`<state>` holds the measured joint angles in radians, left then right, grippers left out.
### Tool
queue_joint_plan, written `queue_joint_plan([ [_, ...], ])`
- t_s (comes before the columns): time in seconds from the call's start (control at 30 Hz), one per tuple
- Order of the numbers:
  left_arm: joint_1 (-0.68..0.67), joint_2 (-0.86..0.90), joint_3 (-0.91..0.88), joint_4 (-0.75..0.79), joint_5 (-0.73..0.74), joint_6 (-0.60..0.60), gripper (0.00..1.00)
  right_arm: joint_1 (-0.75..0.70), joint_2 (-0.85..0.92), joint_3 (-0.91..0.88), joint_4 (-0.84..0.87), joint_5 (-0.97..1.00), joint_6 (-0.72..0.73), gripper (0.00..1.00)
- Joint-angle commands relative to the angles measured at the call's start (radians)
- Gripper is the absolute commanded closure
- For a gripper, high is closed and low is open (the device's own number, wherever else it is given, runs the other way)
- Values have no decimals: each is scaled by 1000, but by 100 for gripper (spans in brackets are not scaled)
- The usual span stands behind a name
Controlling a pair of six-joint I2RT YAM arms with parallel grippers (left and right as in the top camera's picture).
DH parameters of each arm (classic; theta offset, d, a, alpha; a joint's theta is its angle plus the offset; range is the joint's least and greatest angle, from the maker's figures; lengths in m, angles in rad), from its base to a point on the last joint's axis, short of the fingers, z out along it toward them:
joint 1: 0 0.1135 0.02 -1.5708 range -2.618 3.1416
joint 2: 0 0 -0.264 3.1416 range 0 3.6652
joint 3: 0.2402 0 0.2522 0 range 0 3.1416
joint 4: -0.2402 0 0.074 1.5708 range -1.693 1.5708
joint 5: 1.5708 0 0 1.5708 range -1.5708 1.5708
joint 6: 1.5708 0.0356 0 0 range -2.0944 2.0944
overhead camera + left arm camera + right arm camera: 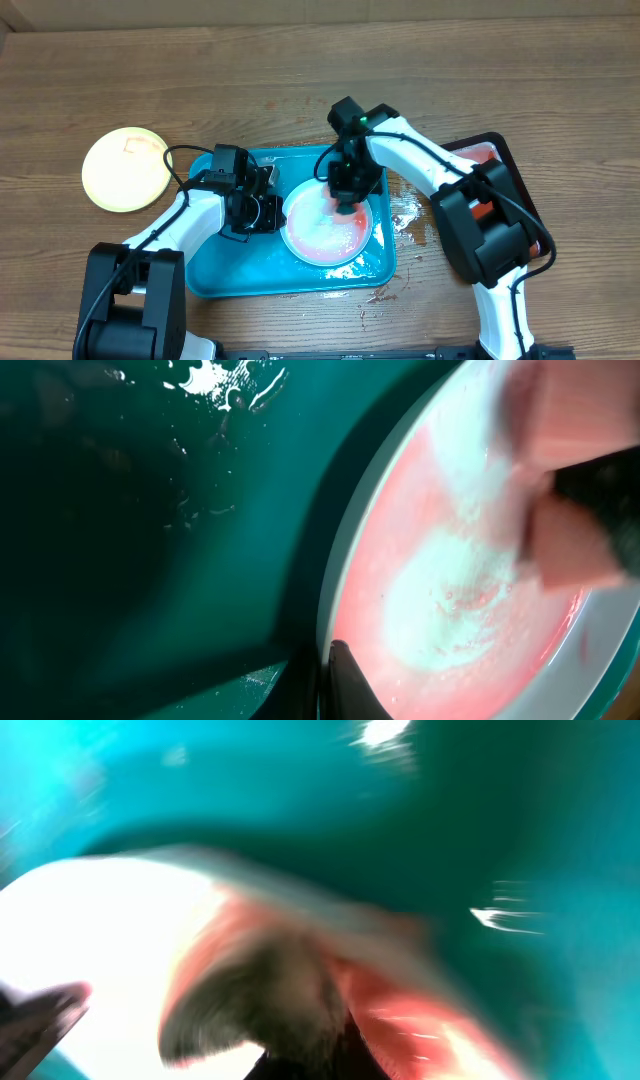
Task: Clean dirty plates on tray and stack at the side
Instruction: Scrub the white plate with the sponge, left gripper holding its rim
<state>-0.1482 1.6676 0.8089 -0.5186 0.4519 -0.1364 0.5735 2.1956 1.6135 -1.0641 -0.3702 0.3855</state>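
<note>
A pale blue-white plate [322, 235] lies in the turquoise tray [225, 270], covered with pink sauce and foam. My left gripper [264, 203] is shut on the plate's left rim; in the left wrist view one finger [348, 682] lies on the rim of the plate [450, 600]. My right gripper [345, 195] is shut on a pink-stained sponge [575, 455] pressed on the plate's upper part. The right wrist view is motion-blurred and shows the sponge [270, 990] on the plate [110, 930]. A pale yellow plate [125, 168] lies on the table to the left of the tray.
A black tray with red liquid [490, 155] stands at the right, partly under my right arm. Water drops lie on the table [408, 215] between the two trays. The turquoise tray floor [150, 540] is wet.
</note>
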Motion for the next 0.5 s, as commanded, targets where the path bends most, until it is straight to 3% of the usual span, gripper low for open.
queue_joint_plan([
  [0.0,6,8,-5,-8,-40,-3,96,64,41,-21,29,-175,-104,96],
  [0.2,6,8,-5,-8,-40,-25,96,86,41,-21,33,-115,-56,96],
  [0.47,6,8,-5,-9,-39,-29,96,27,41,-21,-168,303,105,96],
])
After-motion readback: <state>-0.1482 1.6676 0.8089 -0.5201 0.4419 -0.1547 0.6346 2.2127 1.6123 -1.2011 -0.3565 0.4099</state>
